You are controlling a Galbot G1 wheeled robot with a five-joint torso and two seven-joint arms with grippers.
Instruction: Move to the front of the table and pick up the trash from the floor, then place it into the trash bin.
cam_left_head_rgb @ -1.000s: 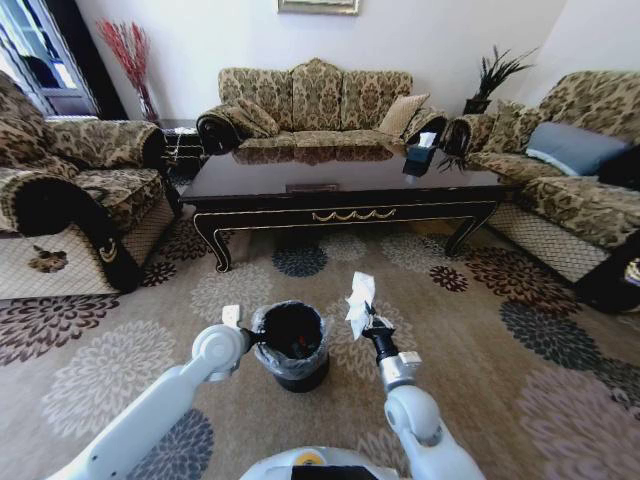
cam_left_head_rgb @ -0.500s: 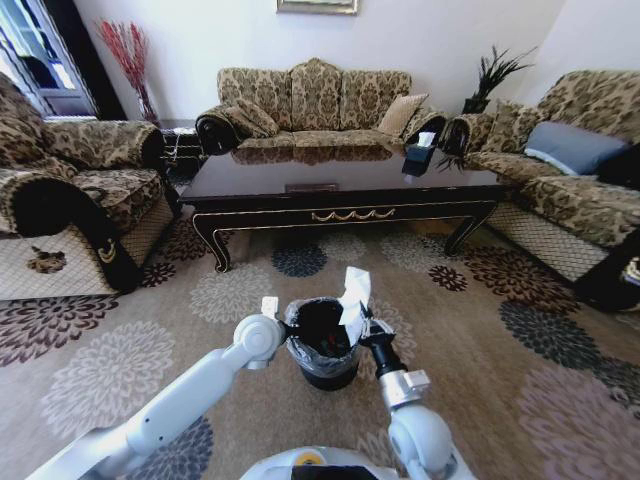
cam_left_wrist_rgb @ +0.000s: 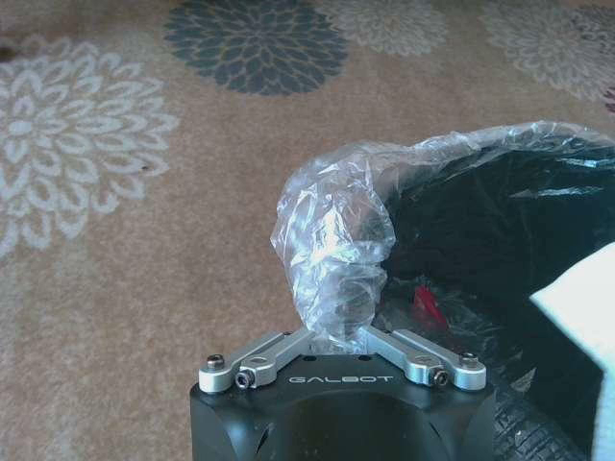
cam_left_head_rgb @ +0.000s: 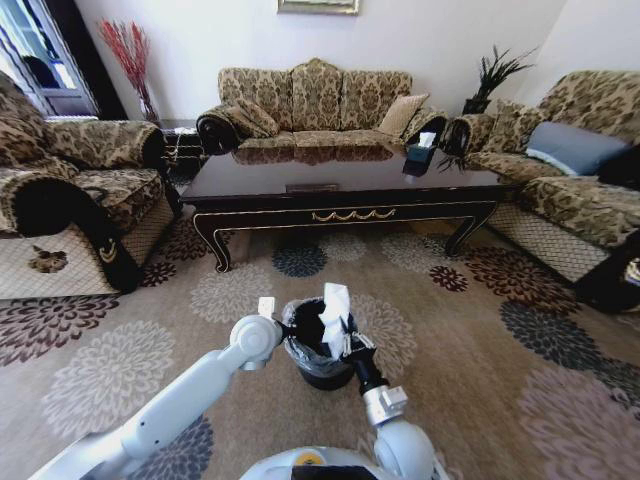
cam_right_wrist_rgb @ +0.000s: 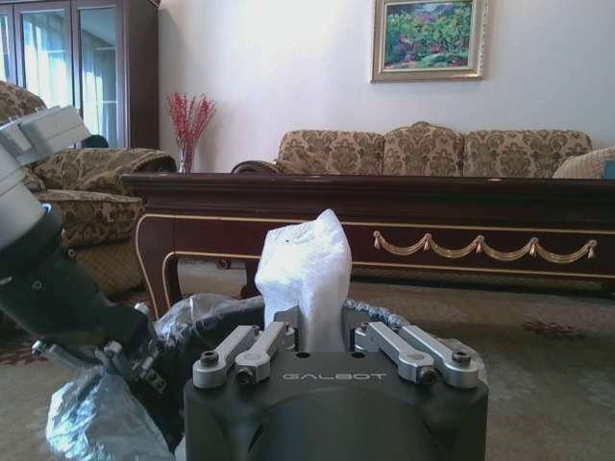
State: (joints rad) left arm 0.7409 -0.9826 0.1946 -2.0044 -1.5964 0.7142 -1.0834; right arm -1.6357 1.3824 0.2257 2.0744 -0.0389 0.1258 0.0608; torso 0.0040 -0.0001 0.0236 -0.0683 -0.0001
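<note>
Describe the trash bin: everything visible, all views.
The trash bin is small, round and black, standing upright on the flowered carpet in front of the coffee table. A thin clear plastic liner is folded over its rim, crinkled and bunched. The left pincer is shut on a fold of that liner at the rim's left side. Inside, the bin looks dark, with a small red item visible. The right pincer holds crumpled white paper above the opening.

The trash bin [cam_left_head_rgb: 318,350] mouth is partly covered by the white paper [cam_left_head_rgb: 334,312] held above it. Its left rim is pinched by the left gripper [cam_left_head_rgb: 281,331]. Open carpet [cam_left_head_rgb: 480,340] is left to the right.
</note>
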